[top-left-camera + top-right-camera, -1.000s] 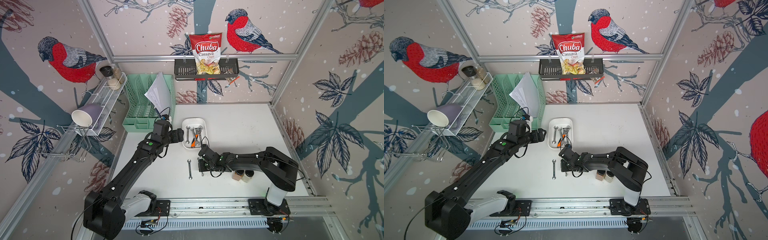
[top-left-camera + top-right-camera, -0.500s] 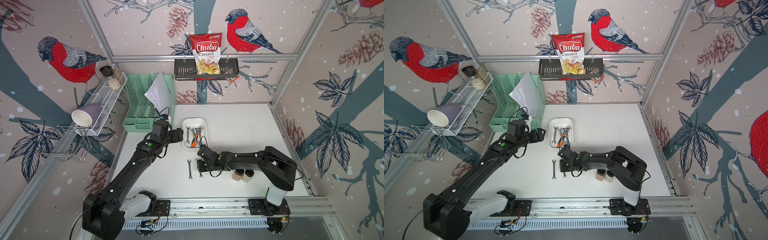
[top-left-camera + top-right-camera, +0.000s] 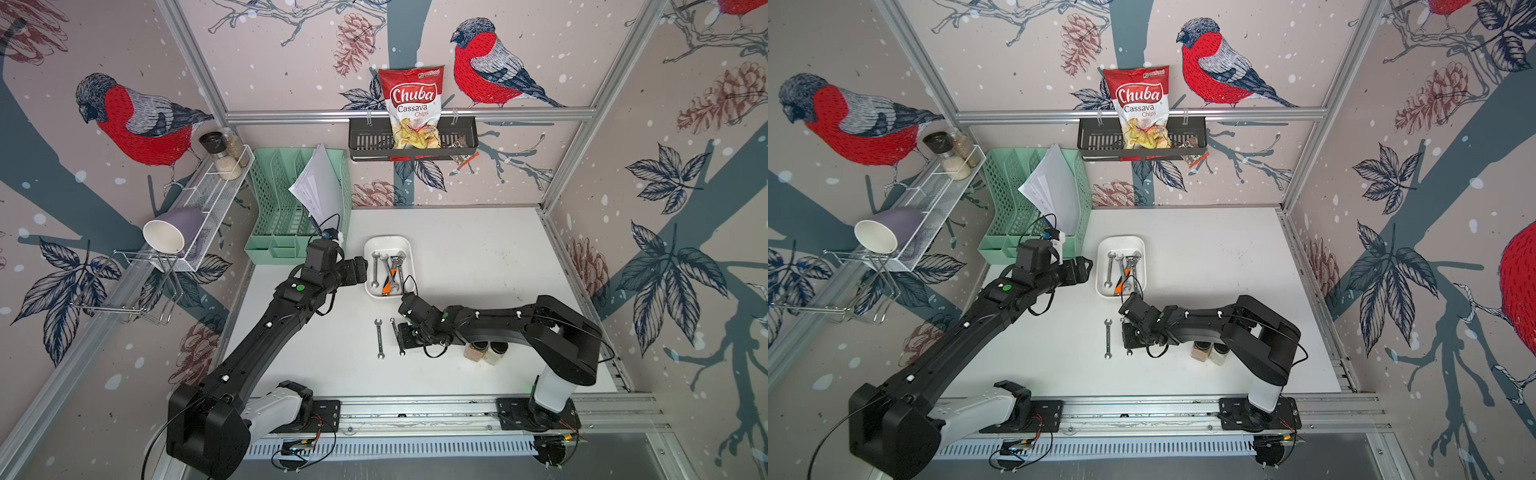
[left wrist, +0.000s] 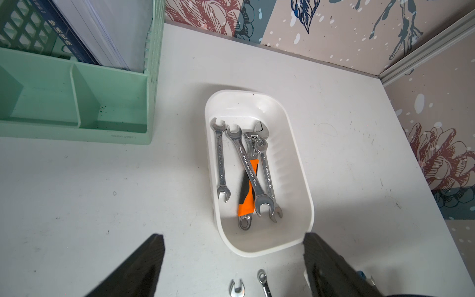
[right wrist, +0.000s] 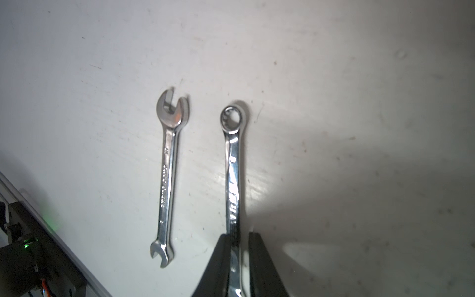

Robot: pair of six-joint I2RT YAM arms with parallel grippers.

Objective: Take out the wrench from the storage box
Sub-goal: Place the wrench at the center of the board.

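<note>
The white storage box (image 3: 388,240) (image 3: 1121,239) (image 4: 305,195) holds several wrenches, among them an open-ended one (image 4: 221,159) and an adjustable one with an orange handle (image 4: 246,190). Two small wrenches lie side by side on the table in front of it: an open-ended one (image 3: 379,338) (image 5: 168,177) and a ring-ended one (image 3: 397,334) (image 5: 232,174). My right gripper (image 3: 402,338) (image 5: 237,235) straddles the ring-ended wrench's shaft, jaws slightly apart, with a gap on one side. My left gripper (image 3: 365,270) (image 4: 233,236) hangs open and empty at the box's left rim.
A mint-green mesh organizer (image 3: 291,208) with papers stands at the back left. Two small jars (image 3: 484,351) sit under the right arm's forearm. A black wall basket (image 3: 411,143) holds a chips bag. A wire shelf (image 3: 208,199) with a mug hangs on the left wall.
My right gripper's jaws have parted a little around the ring-ended wrench, which now lies on the table. The left arm has hardly moved.
</note>
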